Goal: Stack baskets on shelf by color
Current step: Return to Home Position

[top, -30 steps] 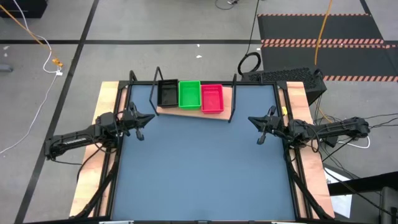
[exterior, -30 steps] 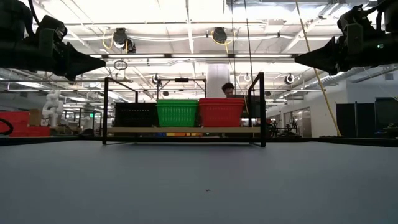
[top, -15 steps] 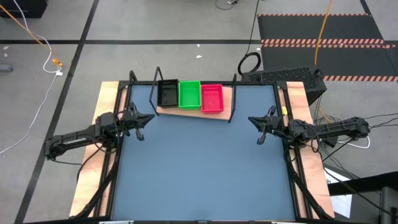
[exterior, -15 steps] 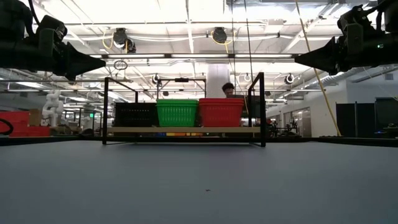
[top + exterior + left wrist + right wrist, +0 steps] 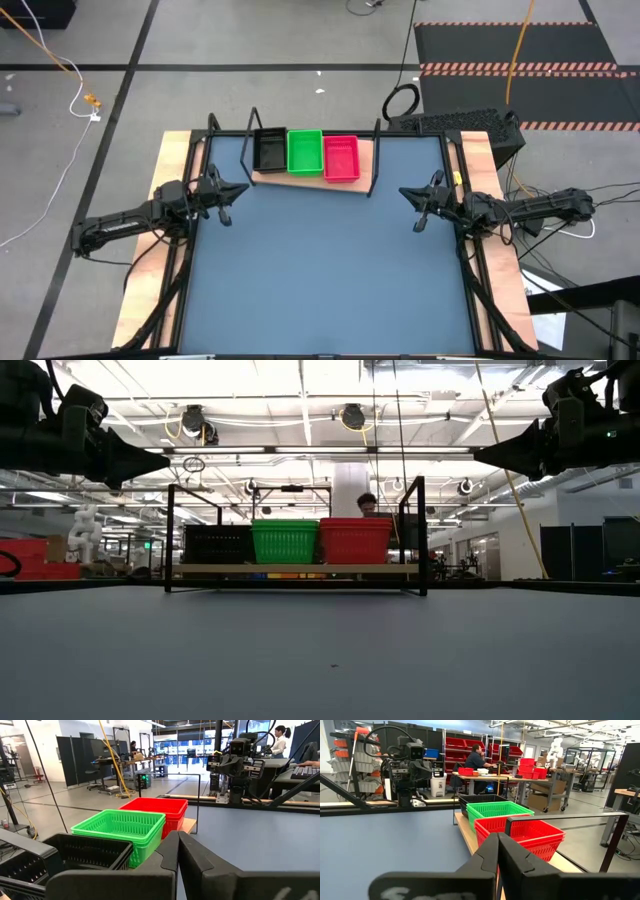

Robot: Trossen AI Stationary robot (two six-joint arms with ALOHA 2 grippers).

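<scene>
Neatly, baskets (image 5: 305, 152) (black, green, red) line the shelf (image 5: 290, 178).

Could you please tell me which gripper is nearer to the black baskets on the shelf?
Left. The left gripper hovers just off the black baskets, at their end of the shelf; the right gripper hovers past the other end, beyond the red baskets.

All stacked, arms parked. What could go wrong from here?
Left gripper is parked shut close to the shelf frame by the black stack, right gripper shut opposite; a swing inward could clip it. The shelf sits askew on the table; a bump might slide the end red stack off.
</scene>
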